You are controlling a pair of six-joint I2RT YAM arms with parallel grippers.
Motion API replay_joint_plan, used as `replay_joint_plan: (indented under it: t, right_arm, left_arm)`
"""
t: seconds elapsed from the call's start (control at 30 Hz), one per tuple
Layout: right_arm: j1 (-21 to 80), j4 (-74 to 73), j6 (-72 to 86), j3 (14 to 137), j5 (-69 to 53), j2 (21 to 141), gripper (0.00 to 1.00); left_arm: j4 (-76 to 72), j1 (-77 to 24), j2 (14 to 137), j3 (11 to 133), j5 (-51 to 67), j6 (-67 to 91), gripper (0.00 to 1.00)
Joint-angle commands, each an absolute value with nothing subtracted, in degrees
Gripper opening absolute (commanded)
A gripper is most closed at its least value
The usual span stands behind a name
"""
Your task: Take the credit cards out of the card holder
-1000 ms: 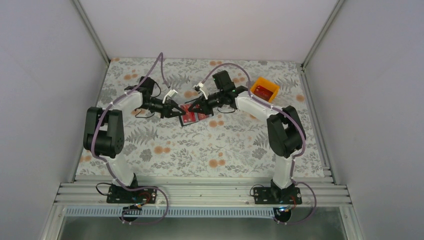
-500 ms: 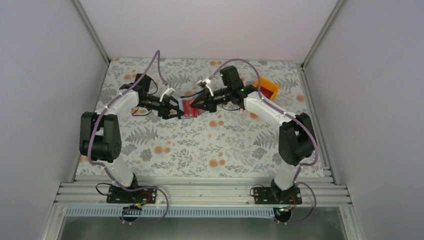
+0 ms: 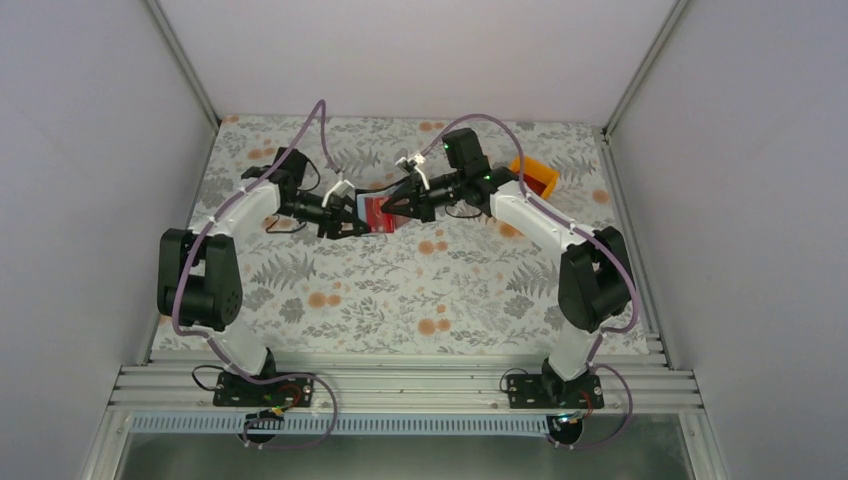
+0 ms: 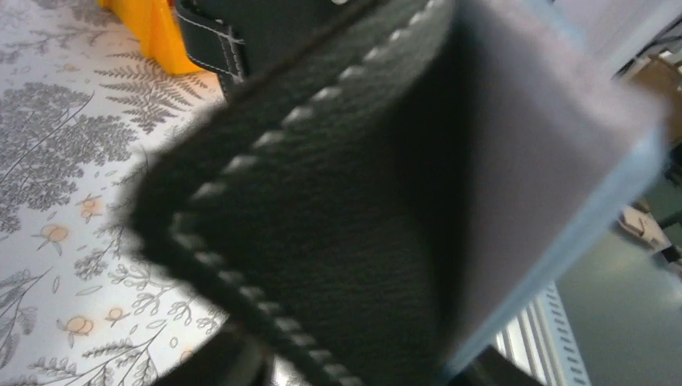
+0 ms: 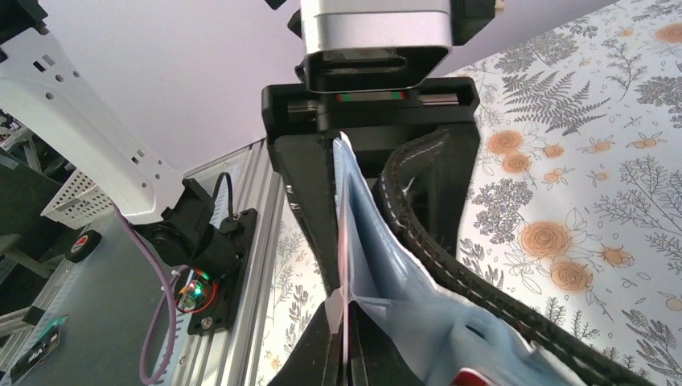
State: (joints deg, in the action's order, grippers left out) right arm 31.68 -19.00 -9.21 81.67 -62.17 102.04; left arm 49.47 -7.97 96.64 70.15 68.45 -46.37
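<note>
My right pincer point(image 5: 344, 318) is clamped shut on the card holder point(image 5: 430, 241) lining; left pincer point(image 3: 352, 216) straddles it, can't tell if it's gripping.

Card holder point(image 3: 379, 214) held above the table point(image 3: 400, 300), mid-rear, between left gripper point(image 3: 356, 217) on its left and right gripper point(image 3: 393, 208) on its right. Bin point(image 3: 537, 177) on the table's right rear, behind the right arm.

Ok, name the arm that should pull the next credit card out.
Left, probably: the left tool stands open at the card holder, free to pinch a red credit card; the right tool is shut on its blue lining, holding it up.
</note>
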Motion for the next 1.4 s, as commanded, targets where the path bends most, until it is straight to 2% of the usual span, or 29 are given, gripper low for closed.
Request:
replay_joint_plan:
  t: [0.0, 0.03, 0.07, 0.1, 0.23, 0.3, 0.43, 0.8, 0.83, 0.9, 0.93, 1.17, 1.3, 1.37]
  right_arm:
    - [31.6, -17.7, -9.4, 83.9, -63.4, 101.9, 0.04]
    - [31.6, -17.7, -9.1, 83.9, -63.6, 102.3, 0.05]
    - [31.6, -17.5, -8.9, 83.9, -63.9, 102.6, 0.04]
    - [31.6, -17.3, -8.7, 84.0, -64.2, 102.8, 0.04]
    - [30.6, -15.7, -9.3, 81.6, -67.1, 101.9, 0.21]
    - [29.6, -14.3, -8.4, 79.7, -67.7, 101.3, 0.23]
    - [29.1, -13.9, -8.5, 78.6, -69.5, 101.1, 0.19]
    - [29.3, -12.8, -7.1, 79.7, -68.6, 101.3, 0.19]
    - [29.5, -12.4, -7.0, 79.7, -68.2, 101.3, 0.17]
    - [29.8, -10.8, -7.0, 79.1, -68.6, 101.1, 0.06]
    - [29.9, -9.9, -6.9, 78.7, -68.8, 100.8, 0.05]
    - [28.8, -8.4, -6.8, 76.2, -65.2, 98.0, 0.04]
    - [26.7, -7.8, -6.5, 74.1, -64.2, 96.4, 0.05]
    - [26.5, -8.6, -6.9, 74.3, -63.9, 96.2, 0.05]
  left_arm:
    - [54.7, -8.3, 97.8, 73.7, 75.7, -53.9, 0.25]
    - [55.3, -8.3, 97.9, 73.9, 76.4, -54.3, 0.13]
    - [55.6, -8.3, 97.9, 74.1, 76.8, -54.5, 0.04]
    - [55.8, -8.3, 97.9, 74.2, 77.0, -54.9, 0.03]
    - [57.9, -7.7, 97.6, 74.5, 79.4, -57.5, 0.02]
    - [59.4, -7.1, 97.9, 74.9, 80.6, -59.6, 0.02]
    - [62.8, -6.8, 98.7, 75.8, 81.9, -63.3, 0.02]
    - [61.8, -6.9, 98.0, 75.2, 81.2, -62.4, 0.02]
    - [61.9, -6.9, 98.1, 75.3, 81.2, -62.3, 0.02]
    - [62.0, -7.1, 98.0, 75.4, 81.1, -62.3, 0.02]
    - [62.0, -7.1, 98.0, 75.4, 80.9, -62.2, 0.02]
    - [58.5, -7.0, 96.2, 74.9, 77.6, -57.9, 0.03]
    - [54.1, -7.1, 94.5, 73.5, 74.4, -53.8, 0.12]
    - [53.6, -7.1, 94.5, 73.3, 74.6, -53.1, 0.13]
